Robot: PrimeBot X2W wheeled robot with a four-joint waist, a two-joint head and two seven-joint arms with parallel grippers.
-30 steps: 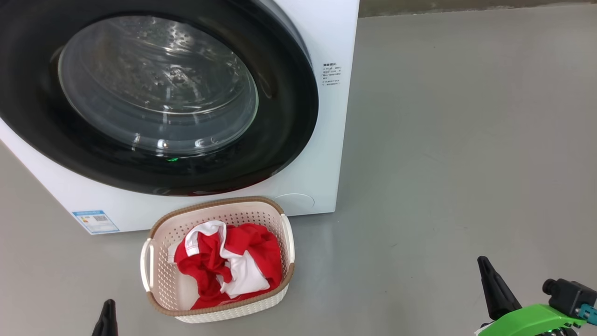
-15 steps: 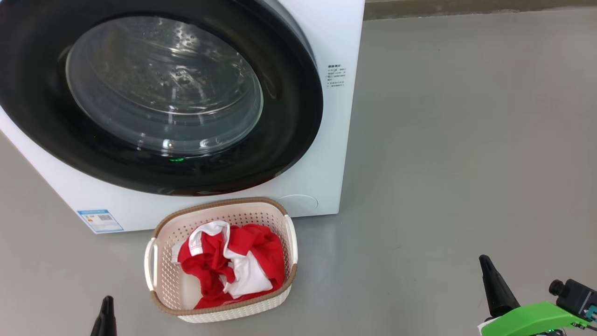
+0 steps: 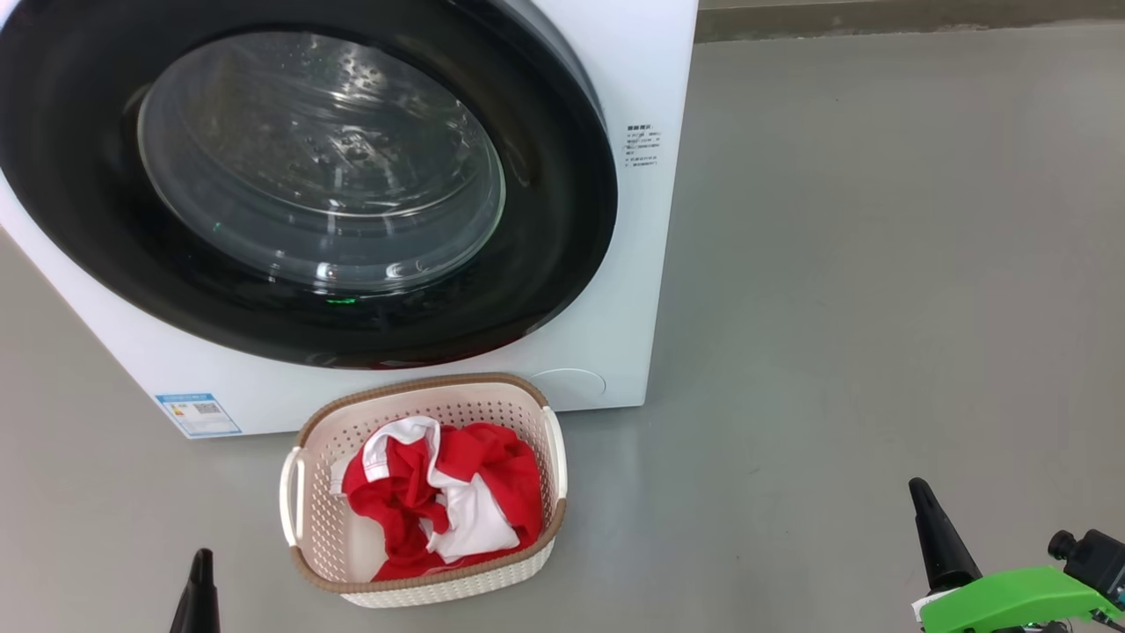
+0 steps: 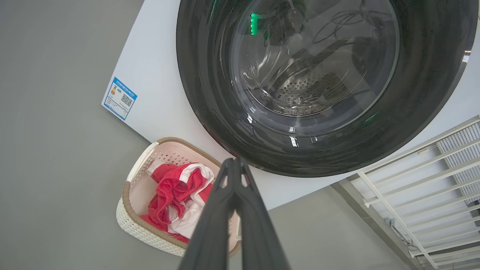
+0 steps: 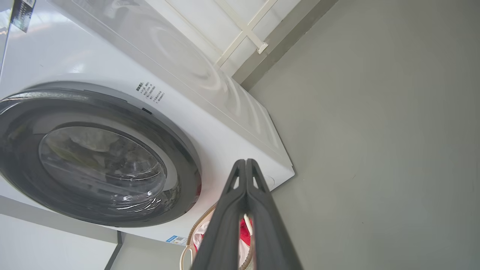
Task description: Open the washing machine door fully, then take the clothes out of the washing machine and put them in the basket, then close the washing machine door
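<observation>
1. In the head view the washing machine door (image 3: 562,264) sits flush in the front of the washing machine (image 3: 637,290). We judge it closed, and the drum behind its glass window (image 3: 321,163) looks empty.
2. The basket (image 3: 439,593) stands on the grey floor (image 3: 879,308) at 6 o'clock from the door, just in front of the machine. The blue-white label sticker (image 3: 198,414) is at its 10 o'clock.
3. The clothes (image 3: 439,492), a red garment with white panels, lie crumpled inside the basket. They are bunched toward its 3 o'clock side, with a strip of bare basket floor at 9 o'clock.
4. The left gripper (image 4: 234,161) has its two dark fingers pressed together on nothing. In the head view its tip shows at 7 o'clock of the frame, well apart from the basket.
5. The right gripper (image 5: 245,162) is likewise pressed together and empty, at 4 o'clock of the head view, well clear of the machine.
6. Handling, as we judge it:
   - The garment is light, soft and limp, so it would sag and drape. The raised white fold near 12 o'clock of the pile is the best place to pinch it.
   - The door is stiff and heavy-hinged, and its glossy rim looks slippery. Push flat on the black rim, not on the bulging glass.
   - The basket is light and would slide if nudged. Its white side handles sit at 3 and 9 o'clock.
7. With the clothes in the basket and the door shut, we judge every step done.
</observation>
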